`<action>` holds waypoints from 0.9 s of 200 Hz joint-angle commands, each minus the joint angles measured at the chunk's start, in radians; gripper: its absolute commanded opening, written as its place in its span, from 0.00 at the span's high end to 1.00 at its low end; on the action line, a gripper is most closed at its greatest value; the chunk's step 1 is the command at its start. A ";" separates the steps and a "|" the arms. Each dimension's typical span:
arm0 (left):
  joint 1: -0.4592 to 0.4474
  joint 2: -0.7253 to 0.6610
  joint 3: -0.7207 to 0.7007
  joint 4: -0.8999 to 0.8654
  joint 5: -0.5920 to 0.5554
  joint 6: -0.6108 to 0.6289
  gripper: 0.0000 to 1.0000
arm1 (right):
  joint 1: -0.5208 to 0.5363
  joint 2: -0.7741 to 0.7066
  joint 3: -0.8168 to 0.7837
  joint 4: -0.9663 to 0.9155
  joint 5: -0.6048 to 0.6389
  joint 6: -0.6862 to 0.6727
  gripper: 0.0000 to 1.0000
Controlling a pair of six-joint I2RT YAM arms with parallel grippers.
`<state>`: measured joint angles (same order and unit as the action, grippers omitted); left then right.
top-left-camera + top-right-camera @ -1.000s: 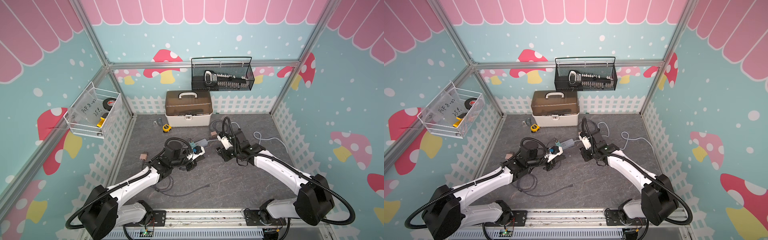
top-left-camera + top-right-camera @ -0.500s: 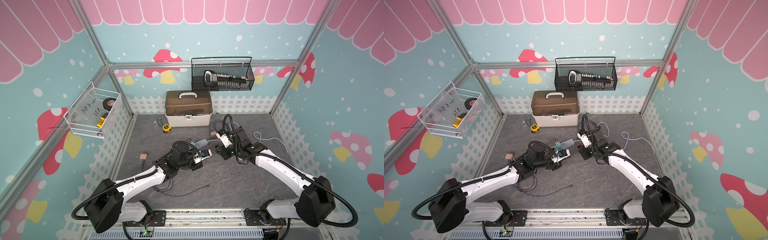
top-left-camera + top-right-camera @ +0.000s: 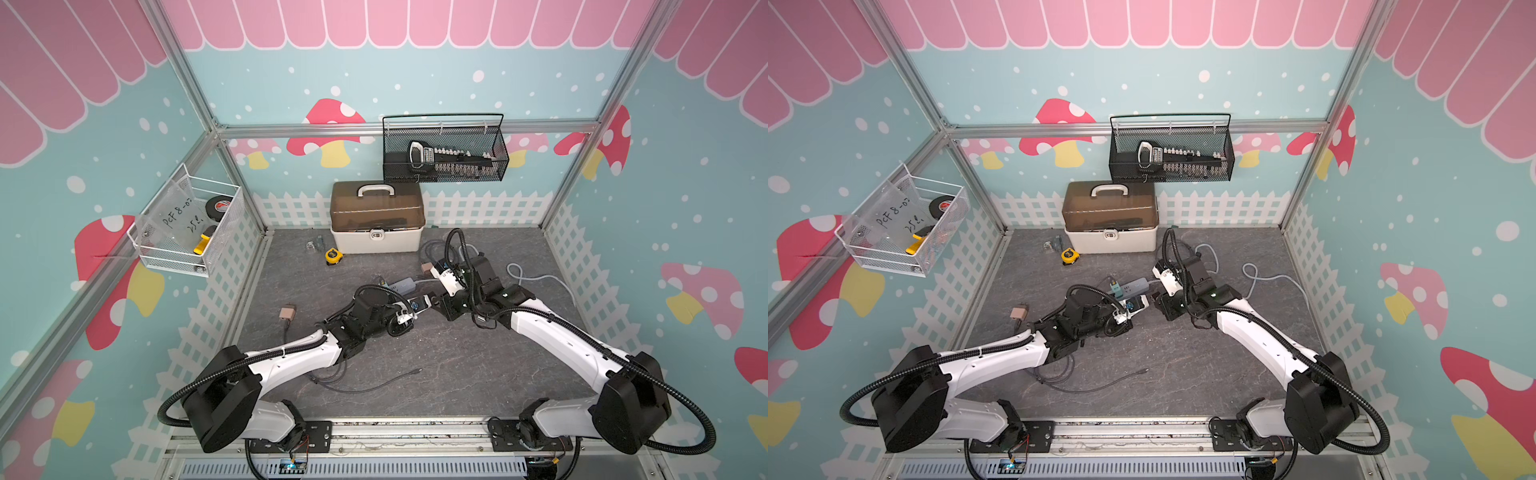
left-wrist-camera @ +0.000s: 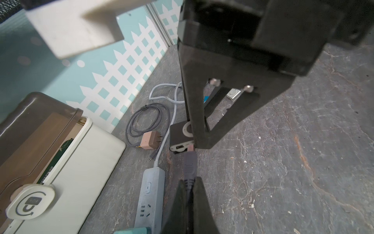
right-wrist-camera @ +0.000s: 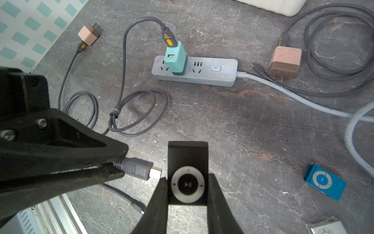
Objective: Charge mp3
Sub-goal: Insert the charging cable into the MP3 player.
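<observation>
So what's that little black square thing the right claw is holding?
A small black mp3 player, squarish and smooth, with a white control ring around a play/pause button. The right gripper pinches its two sides. A grey cable plug, held by the left gripper, points its metal tip at one edge, not yet inserted.

We log teal walls (image 3: pixel 415 75) with pink scallops on top and mushroom prints, white picket-fence trim (image 3: pixel 478 205) mid-frame, aluminium frame bars (image 3: pixel 270 129) across upper centre, and grey stone-look floor (image 3: pixel 457 374) lower centre. Light is even.
</observation>
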<state>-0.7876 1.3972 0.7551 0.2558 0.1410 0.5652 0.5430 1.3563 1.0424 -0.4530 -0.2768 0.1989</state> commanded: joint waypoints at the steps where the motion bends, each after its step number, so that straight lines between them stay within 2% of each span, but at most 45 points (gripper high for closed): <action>1: -0.007 0.020 0.039 0.033 -0.040 0.028 0.97 | 0.004 -0.020 -0.014 -0.013 -0.029 -0.015 0.95; 85: -0.012 0.000 0.023 0.015 -0.063 0.039 0.97 | 0.004 -0.048 -0.015 -0.023 0.051 -0.009 0.95; 180: -0.025 0.014 0.030 0.031 -0.067 0.032 0.98 | 0.003 -0.037 -0.011 -0.020 0.017 -0.012 0.95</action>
<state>-0.8055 1.4113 0.7620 0.2600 0.0784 0.5800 0.5430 1.3289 1.0336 -0.4683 -0.2478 0.1989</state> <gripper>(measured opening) 0.050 0.244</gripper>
